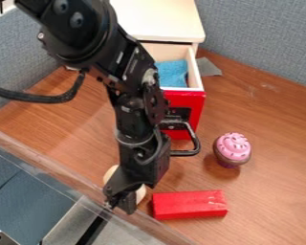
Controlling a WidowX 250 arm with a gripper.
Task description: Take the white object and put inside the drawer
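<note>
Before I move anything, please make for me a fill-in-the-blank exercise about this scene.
The drawer is not shut but ____.
The cloth inside it is coloured ____.
The cupcake has a top coloured ____.
Between block and cupcake, the end effector is nearer the ____.

Missing words: open; blue; pink; block.

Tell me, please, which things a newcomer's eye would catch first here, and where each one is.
Probably the black robot arm first, slanting down from the upper left, its gripper at a partly hidden whitish object. Next, likely the open red-fronted drawer behind it, with blue cloth inside. Then perhaps the pink-frosted toy cupcake at the right and the red block at the bottom.
</note>
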